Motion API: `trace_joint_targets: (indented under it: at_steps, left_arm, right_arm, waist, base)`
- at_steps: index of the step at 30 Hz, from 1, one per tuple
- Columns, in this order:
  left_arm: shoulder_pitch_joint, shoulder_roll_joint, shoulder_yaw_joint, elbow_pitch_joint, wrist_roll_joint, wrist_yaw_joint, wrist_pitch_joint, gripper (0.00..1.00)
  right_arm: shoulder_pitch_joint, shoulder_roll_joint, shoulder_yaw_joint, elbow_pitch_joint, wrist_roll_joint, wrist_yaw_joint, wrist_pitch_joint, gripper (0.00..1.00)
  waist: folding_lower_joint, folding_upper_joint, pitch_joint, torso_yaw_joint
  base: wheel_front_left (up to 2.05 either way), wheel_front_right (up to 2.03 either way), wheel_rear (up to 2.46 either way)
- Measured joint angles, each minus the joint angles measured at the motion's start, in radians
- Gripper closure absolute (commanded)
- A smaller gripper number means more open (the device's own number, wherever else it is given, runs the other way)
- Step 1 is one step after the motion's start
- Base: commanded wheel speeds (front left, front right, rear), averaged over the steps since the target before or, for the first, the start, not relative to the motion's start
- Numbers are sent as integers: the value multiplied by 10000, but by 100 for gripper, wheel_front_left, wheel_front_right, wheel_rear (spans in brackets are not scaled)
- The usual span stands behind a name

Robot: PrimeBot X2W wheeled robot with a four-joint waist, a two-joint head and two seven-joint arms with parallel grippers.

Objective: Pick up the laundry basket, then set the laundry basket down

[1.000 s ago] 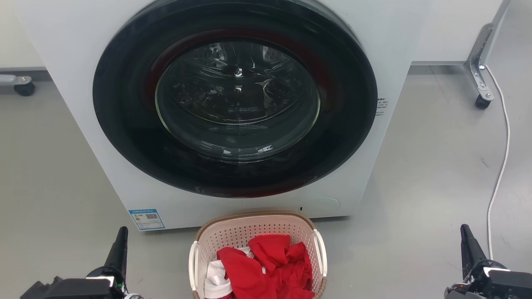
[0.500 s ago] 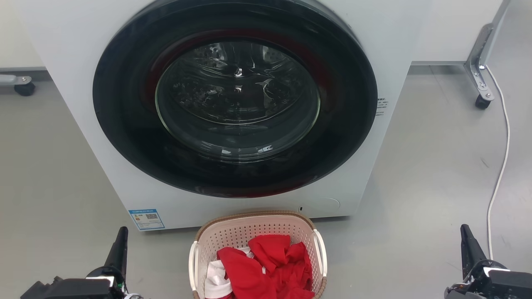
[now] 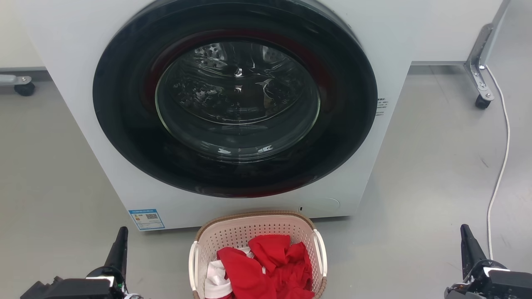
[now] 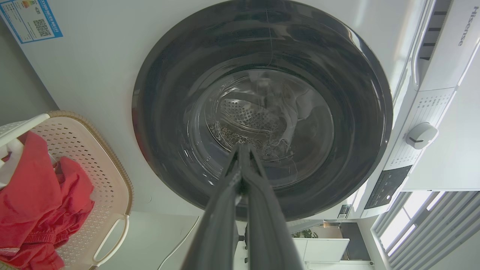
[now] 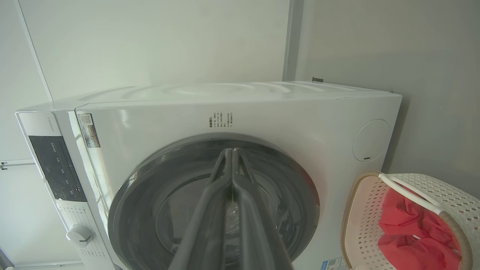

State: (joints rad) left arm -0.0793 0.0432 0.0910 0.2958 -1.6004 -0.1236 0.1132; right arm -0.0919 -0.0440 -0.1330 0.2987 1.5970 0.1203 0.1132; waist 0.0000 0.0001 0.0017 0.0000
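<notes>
Head view looks down on the laundry basket point(image 3: 249, 232), which stands on the grey floor point(image 3: 436, 166) just in front of the white washing machine point(image 3: 395, 37), below its round dark door point(image 3: 235, 97). The door is closed. Red clothes point(image 3: 270, 265) are heaped in the basket, with a white garment point(image 3: 216, 280) tucked at their left. The left claw point(image 3: 121, 234) sits low on the basket's left and the right claw point(image 3: 466, 234) farther off on its right. Both are apart from the basket, and each shows as a single dark spike pointing up the picture. From up here you also get a white cable point(image 3: 505, 137) trailing over the floor at the right and a blue label point(image 3: 146, 219) at the machine's lower left corner.

Left wrist view makes that claw's state plain: its two long fingers point(image 4: 223, 210) lie pressed together to the tip, nothing between them, aimed at the door glass. It adds the perforated drum point(image 4: 243, 116) behind the glass and a white knob point(image 4: 422, 135) on the machine's front. The basket point(image 4: 86, 157) sits at the picture's left edge.

Right wrist view tells the same of the right claw: its fingers point(image 5: 210, 213) are closed on each other and empty. It brings in the dark control panel point(image 5: 56, 168), and the basket point(image 5: 431, 191) shows at the right edge, close to the machine.
</notes>
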Motion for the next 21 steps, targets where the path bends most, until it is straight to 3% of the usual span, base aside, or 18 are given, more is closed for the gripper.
trace_joint_targets:
  at_steps: [21]
  left_arm:
    - [0,0,0,0,0,0,0,100]
  right_arm:
    - [0,2,0,0,2,2,0,100]
  waist:
    - [0,0,1,0]
  base:
    - [0,0,0]
